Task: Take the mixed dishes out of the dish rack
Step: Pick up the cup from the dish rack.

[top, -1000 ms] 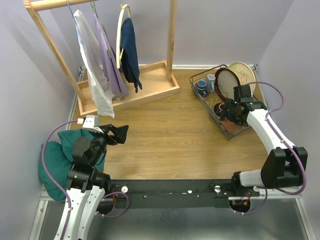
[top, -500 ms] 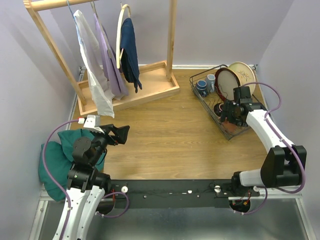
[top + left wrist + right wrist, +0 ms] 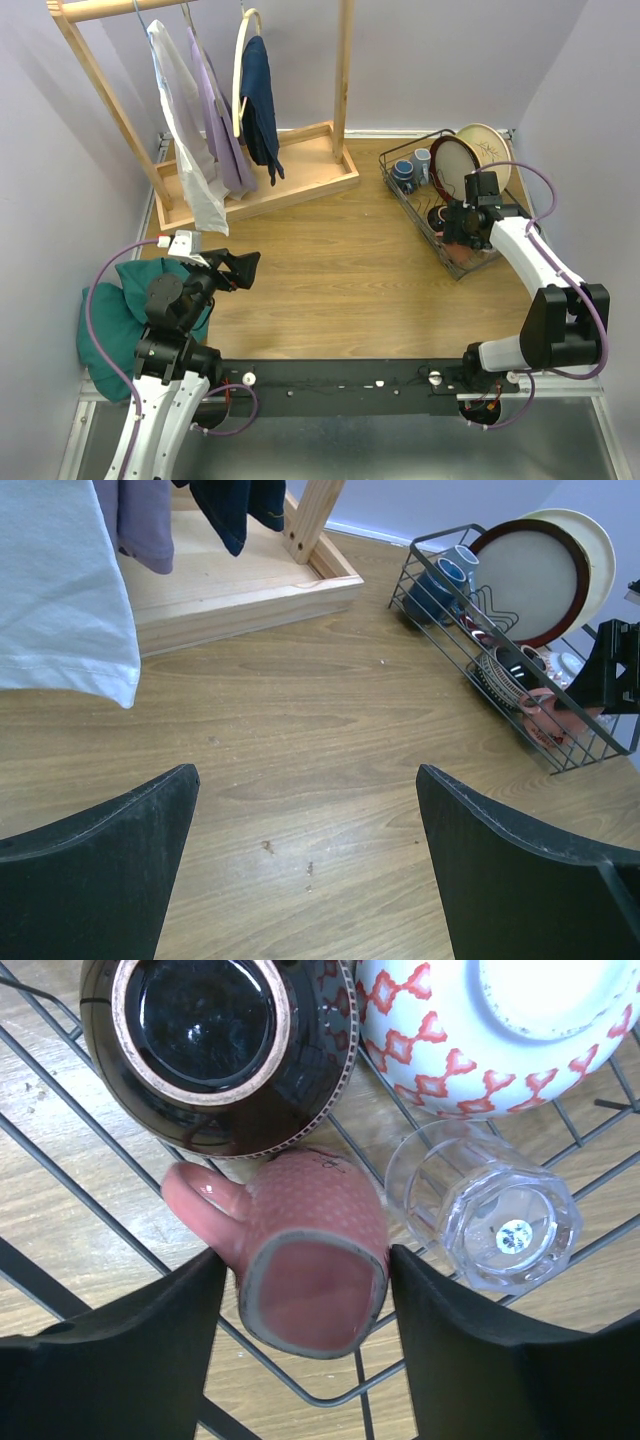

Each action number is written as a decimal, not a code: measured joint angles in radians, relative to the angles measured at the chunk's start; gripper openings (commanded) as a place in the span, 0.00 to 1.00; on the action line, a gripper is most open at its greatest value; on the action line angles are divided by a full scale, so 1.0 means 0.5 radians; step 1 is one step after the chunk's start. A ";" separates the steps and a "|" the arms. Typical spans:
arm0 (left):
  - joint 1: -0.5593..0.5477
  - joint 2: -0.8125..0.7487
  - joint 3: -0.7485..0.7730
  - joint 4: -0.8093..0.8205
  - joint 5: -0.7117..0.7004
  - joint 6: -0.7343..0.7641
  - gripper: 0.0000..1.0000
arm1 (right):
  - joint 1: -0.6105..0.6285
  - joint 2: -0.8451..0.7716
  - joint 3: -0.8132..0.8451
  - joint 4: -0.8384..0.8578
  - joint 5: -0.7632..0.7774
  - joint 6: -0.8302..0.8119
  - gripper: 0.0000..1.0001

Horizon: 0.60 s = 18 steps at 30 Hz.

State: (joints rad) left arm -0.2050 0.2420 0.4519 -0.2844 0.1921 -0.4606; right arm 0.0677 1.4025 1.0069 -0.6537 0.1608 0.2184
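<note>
Upside down at the near end of the dish rack (image 3: 455,630), far right: pink mug (image 3: 315,1225), beside dark bowl (image 3: 215,1050) and clear glass (image 3: 490,1225). Right gripper (image 3: 305,1260) straddles it, grip unclear; left gripper (image 3: 305,775) spread wide, near left

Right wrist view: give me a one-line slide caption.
Gripper straddles a pink mug in the rack, beside a glass, a dark bowl and a patterned bowl.

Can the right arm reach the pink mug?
Probably yes. The right gripper straddles the pink mug, a finger on each side. The dark bowl and clear glass lie close but leave its sides free.
</note>
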 measured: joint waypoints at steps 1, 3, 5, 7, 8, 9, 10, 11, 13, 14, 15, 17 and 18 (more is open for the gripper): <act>0.000 -0.002 0.000 0.000 0.000 0.000 0.99 | 0.000 0.000 0.000 0.001 -0.001 -0.005 0.59; 0.000 -0.003 0.000 0.000 0.001 0.000 0.99 | 0.000 0.000 0.000 0.005 -0.002 -0.017 0.49; 0.000 -0.003 -0.001 0.000 0.001 0.000 0.99 | 0.000 -0.005 0.000 0.007 -0.003 -0.021 0.43; -0.001 -0.003 -0.001 0.000 0.005 0.000 0.99 | 0.000 -0.012 0.000 0.003 -0.011 -0.021 0.34; 0.000 -0.003 -0.001 0.001 0.006 0.000 0.99 | 0.000 -0.017 0.000 0.002 -0.017 -0.021 0.31; 0.000 -0.003 -0.001 0.000 0.008 0.000 0.99 | 0.000 -0.030 0.000 -0.001 -0.027 -0.022 0.23; -0.001 -0.003 -0.001 0.001 0.010 0.000 0.99 | 0.000 -0.042 0.000 -0.004 -0.034 -0.020 0.20; -0.001 -0.003 -0.001 0.002 0.014 0.000 0.99 | 0.000 -0.066 0.000 -0.008 -0.040 -0.019 0.18; -0.001 0.002 -0.001 0.008 0.023 0.000 0.99 | -0.001 -0.124 0.000 -0.014 -0.042 -0.017 0.14; -0.001 0.009 -0.001 0.014 0.031 0.000 0.99 | -0.003 -0.154 0.000 -0.014 -0.045 -0.011 0.12; -0.001 0.024 -0.001 0.022 0.043 0.000 0.99 | -0.004 -0.193 0.000 -0.014 -0.050 -0.003 0.10; -0.001 0.054 -0.001 0.034 0.063 -0.001 0.99 | -0.003 -0.276 0.001 -0.018 -0.060 0.034 0.09; -0.001 0.079 -0.001 0.043 0.072 -0.001 0.99 | -0.003 -0.293 0.001 -0.020 -0.066 0.042 0.07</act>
State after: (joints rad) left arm -0.2054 0.2817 0.4515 -0.2626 0.2283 -0.4610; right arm 0.0662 1.2560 1.0073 -0.6636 0.1280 0.2394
